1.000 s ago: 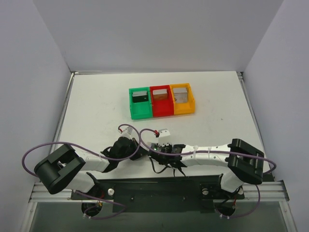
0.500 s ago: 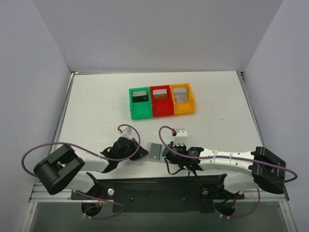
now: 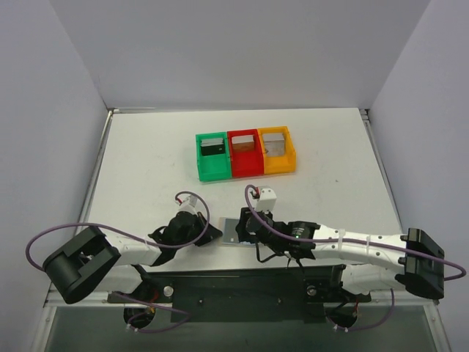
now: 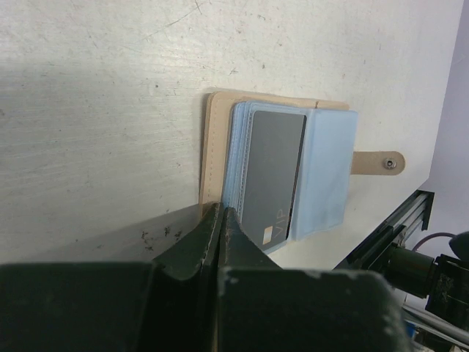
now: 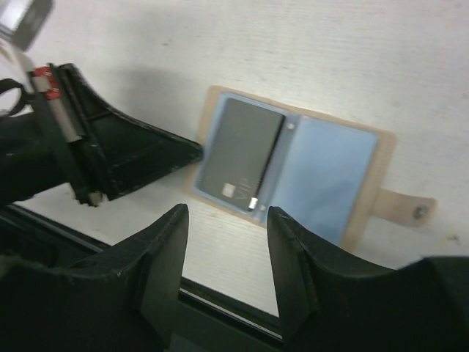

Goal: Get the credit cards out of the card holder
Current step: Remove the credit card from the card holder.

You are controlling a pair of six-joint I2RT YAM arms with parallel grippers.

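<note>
**Inspector:** Where is the card holder?

**Assessor:** The card holder [image 3: 233, 231] lies open and flat on the table [image 3: 146, 161]. It is at the near edge, about midway between the two arms, with its snap tab pointing right.

**Inspector:** Contents?

**Assessor:** One grey card [image 5: 240, 155] sits fully seated in the left sleeve. The right sleeve looks bare. The left wrist view shows several sleeves stacked under the card. I cannot tell whether any of them holds more.

**Inspector:** And the claws?

**Assessor:** The left claw [image 4: 222, 220] has its fingers pressed together, and its tip is at the holder's left edge. I cannot tell whether it is pinning the cover or only touching it. The right claw [image 5: 226, 220] hovers above the holder with its fingers apart and nothing between them. It is not touching the card.

**Inspector:** What of the far side?

**Assessor:** The green bin [image 3: 214, 174], red bin [image 3: 247, 170] and orange bin [image 3: 281, 167] stand in a row. Each has a card standing in it, such as the binned cards' middle one [image 3: 242, 141].

**Inspector:** Your finding?

**Assessor:** In my judgement the task is well advanced but not complete. At least the grey card remains to be drawn out of its sleeve.
</note>
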